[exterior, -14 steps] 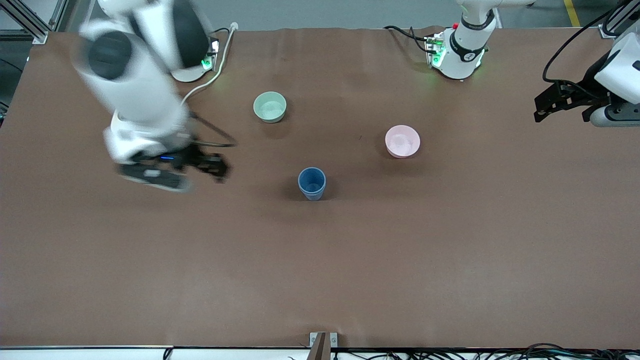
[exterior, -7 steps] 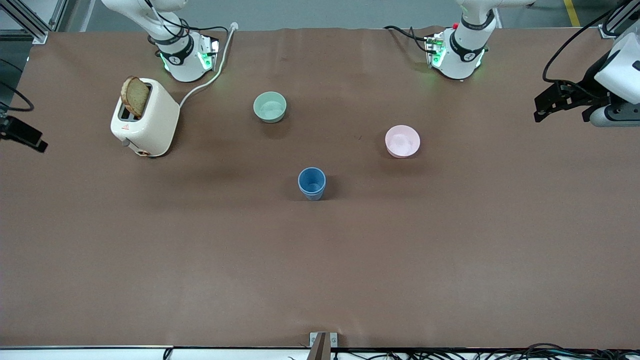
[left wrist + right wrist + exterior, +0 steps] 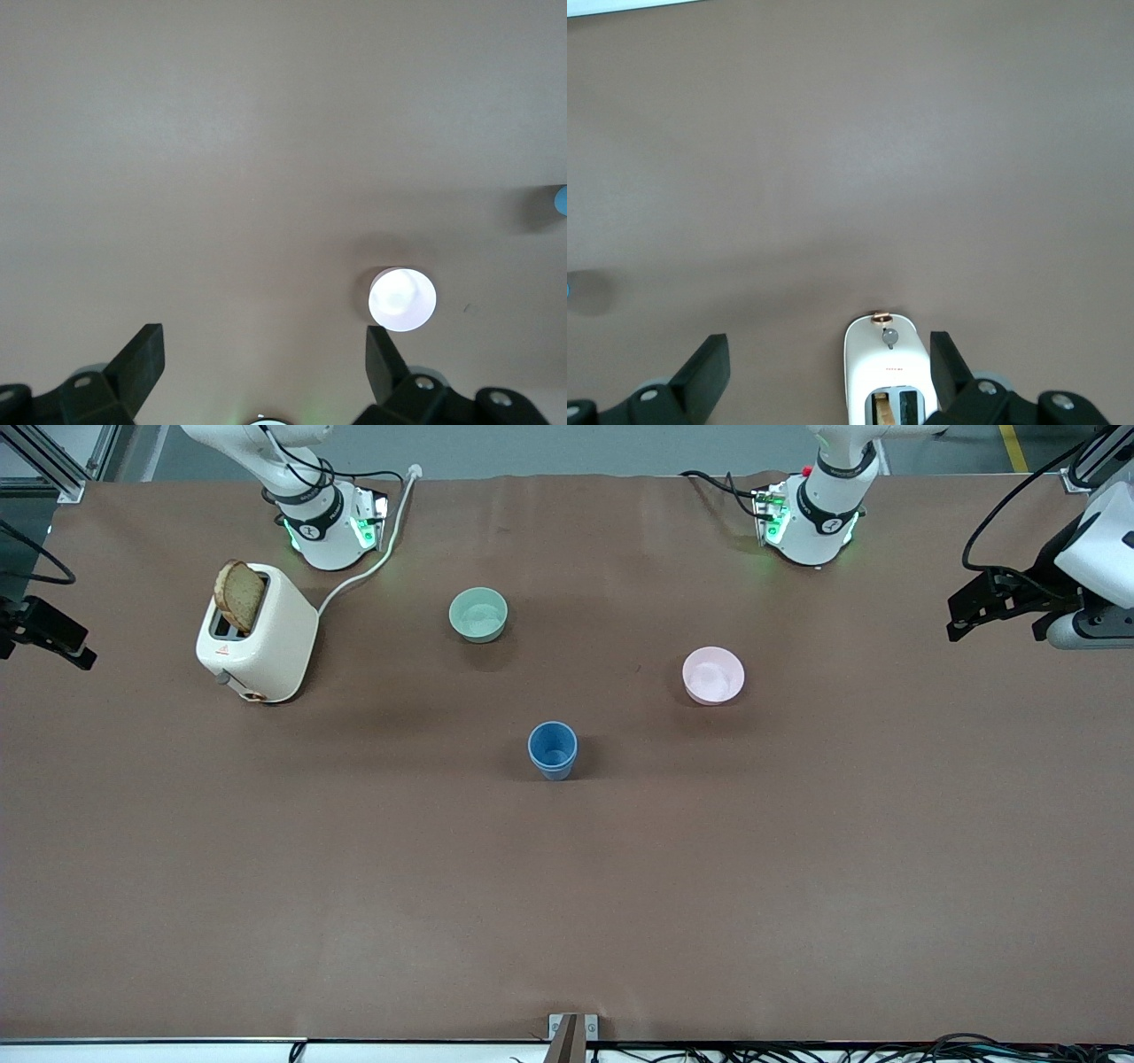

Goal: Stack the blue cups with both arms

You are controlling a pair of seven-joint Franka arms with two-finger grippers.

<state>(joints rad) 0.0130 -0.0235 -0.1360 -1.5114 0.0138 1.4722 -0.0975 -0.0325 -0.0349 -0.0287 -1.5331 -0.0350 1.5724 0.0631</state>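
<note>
The blue cups [image 3: 553, 749] stand upright mid-table as one nested stack; a second rim line shows just under the top rim. A sliver of blue also shows at the edge of the left wrist view [image 3: 561, 199]. My left gripper [image 3: 961, 615] hangs over the left arm's end of the table, far from the cups; in its wrist view it [image 3: 263, 359] is open and empty. My right gripper [image 3: 58, 645] hangs at the right arm's end of the table, partly out of view; in its wrist view it [image 3: 828, 363] is open and empty.
A mint-green bowl [image 3: 478, 614] sits nearer the robots' bases than the cups. A pink bowl [image 3: 713, 675] sits toward the left arm's end; it also shows in the left wrist view [image 3: 402, 299]. A cream toaster [image 3: 259, 636] with a bread slice [image 3: 239, 595] stands by the right arm's base.
The right arm swung from over the toaster area out to the right arm's end of the table, uncovering the toaster. The left arm and the cups have not moved.
</note>
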